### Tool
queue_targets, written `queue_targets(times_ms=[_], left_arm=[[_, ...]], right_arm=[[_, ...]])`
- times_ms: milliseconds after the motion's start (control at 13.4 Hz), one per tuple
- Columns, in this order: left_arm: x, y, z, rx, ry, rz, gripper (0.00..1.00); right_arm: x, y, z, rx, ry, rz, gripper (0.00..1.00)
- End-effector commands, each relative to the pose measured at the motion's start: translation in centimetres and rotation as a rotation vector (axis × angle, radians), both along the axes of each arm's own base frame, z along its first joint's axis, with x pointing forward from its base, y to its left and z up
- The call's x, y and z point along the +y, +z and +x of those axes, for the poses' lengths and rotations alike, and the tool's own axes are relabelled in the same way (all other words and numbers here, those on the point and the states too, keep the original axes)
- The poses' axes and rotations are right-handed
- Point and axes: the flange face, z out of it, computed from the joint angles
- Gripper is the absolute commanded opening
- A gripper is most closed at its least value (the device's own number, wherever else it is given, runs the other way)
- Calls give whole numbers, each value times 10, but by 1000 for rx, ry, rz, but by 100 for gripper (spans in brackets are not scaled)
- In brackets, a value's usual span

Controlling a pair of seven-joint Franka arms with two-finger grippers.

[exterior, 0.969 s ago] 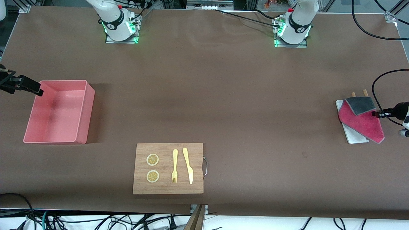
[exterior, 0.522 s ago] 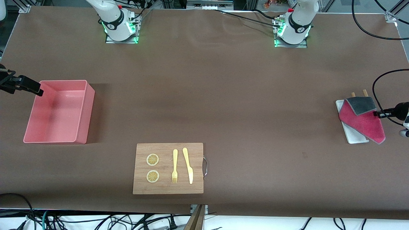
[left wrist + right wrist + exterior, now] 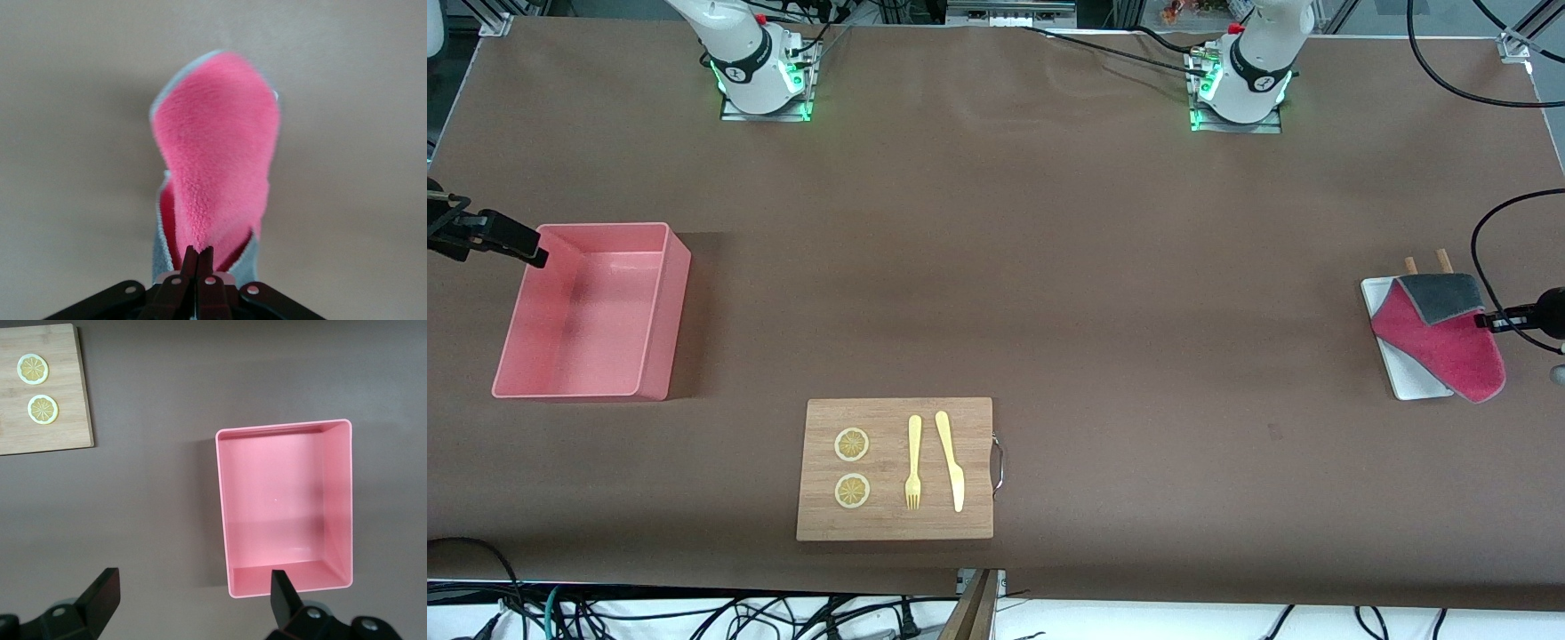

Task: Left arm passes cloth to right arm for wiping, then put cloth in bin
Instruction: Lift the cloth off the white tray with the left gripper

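The magenta-pink cloth [image 3: 1440,347] lies across a white tray [image 3: 1405,380] at the left arm's end of the table, one corner folded over to show its dark grey reverse. My left gripper [image 3: 1483,320] is shut on the cloth's edge. In the left wrist view the cloth [image 3: 213,153] rises in a pink fold from the closed left gripper [image 3: 198,252]. The salmon-pink bin [image 3: 578,329] stands empty at the right arm's end. My right gripper [image 3: 535,253] hangs open over the table just off the bin's corner; its wrist view shows the bin [image 3: 283,507] beneath the open right gripper [image 3: 195,581].
A wooden cutting board [image 3: 895,468] sits near the front edge, carrying two lemon slices [image 3: 852,444], a yellow fork [image 3: 913,462] and a yellow knife [image 3: 950,458]. Two short wooden sticks [image 3: 1427,262] poke out beside the tray. A black cable [image 3: 1485,231] loops over the left arm's end.
The left gripper finished closing on the cloth's edge and drew it slightly toward the left arm's end of the table. The right arm has not moved.
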Motion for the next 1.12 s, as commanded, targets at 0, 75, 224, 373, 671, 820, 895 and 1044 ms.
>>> queue_targets(times_ms=[0,75,224,373,671,820,895,1044], left_arm=[[-20,63,4,-28,-59,6,0],[-37,81,5,-35,-75,1,0],[-75,112,9,-52,-105,-6,0],[-124,135,12,-49,-129,-18,0],[-262,180,22,-65,-54,-23,0],[-342,191,17,-70,-26,-21,0],[-390,191,12,-66,-7,-9,0],[-463,194,10,-73,37,-12,0]], right_arm=[[1,5,0,-4,-4,17,100],[1,5,0,-4,-4,17,100],[1,6,0,-5,-4,17,100],[0,4,0,-2,-2,17,100],[3,2,2,-9,-7,64,100],[4,-18,10,25,-7,68,100],[7,-23,13,29,-3,70,100],[27,-39,20,51,34,59,100]])
